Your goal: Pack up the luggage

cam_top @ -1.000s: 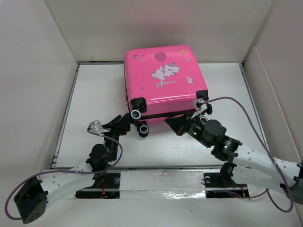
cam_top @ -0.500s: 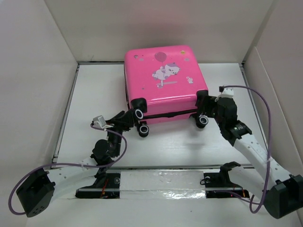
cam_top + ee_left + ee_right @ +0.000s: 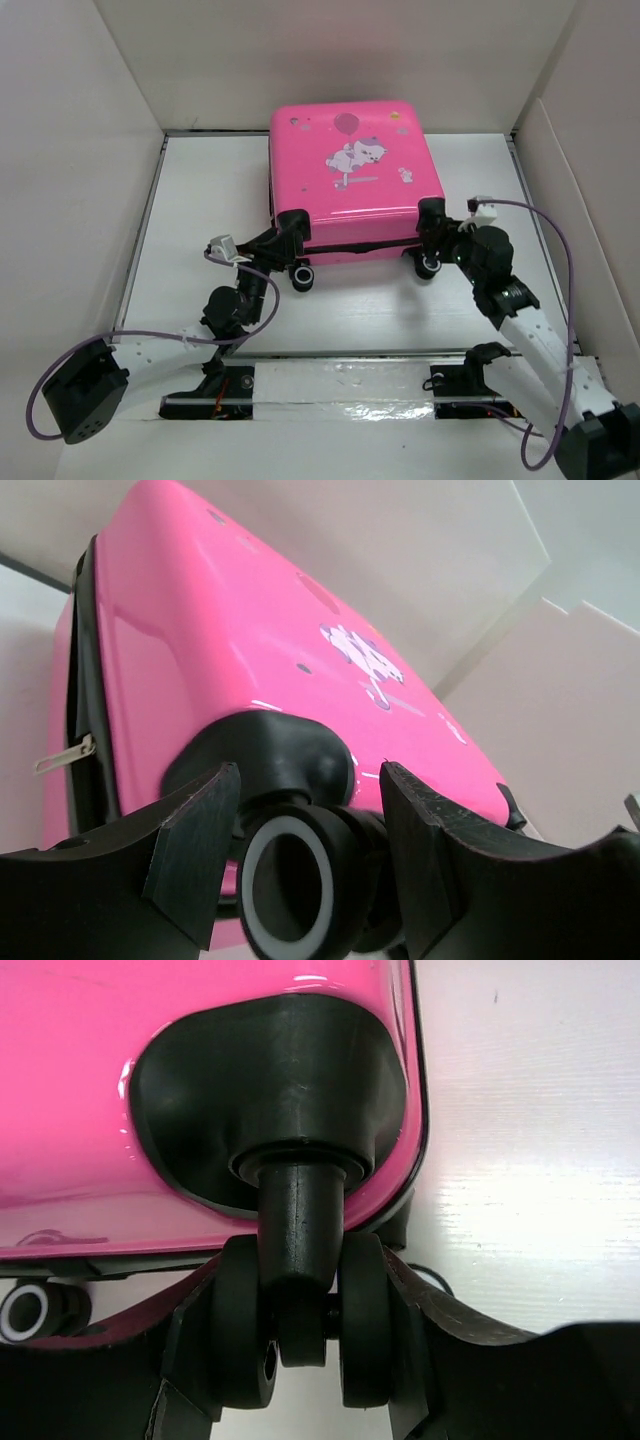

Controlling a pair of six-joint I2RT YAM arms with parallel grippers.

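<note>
The luggage [image 3: 350, 170] is a hot-pink hard-shell case lying flat and zipped at the back middle of the table, white cartoon animal facing up, black wheels toward the arms. My left gripper [image 3: 290, 238] stands open around the near left wheel [image 3: 290, 880], one finger on each side, with small gaps. My right gripper [image 3: 431, 240] is shut on the near right twin wheel [image 3: 362, 1320], its fingers [image 3: 195, 1350] pressed against both outer faces below the black wheel housing [image 3: 270, 1090]. The pink shell [image 3: 230, 660] fills the left wrist view.
White walls [image 3: 90, 150] box in the table on the left, back and right. A second left wheel [image 3: 303, 278] sticks out toward the arms. A silver zipper pull [image 3: 65, 755] hangs at the luggage's left side. A taped strip [image 3: 340, 385] runs along the near edge.
My right arm swung from in front of the case to its right corner, opened, and closed on the wheel. My left gripper moved forward around the left wheel. The luggage shifted slightly right.
</note>
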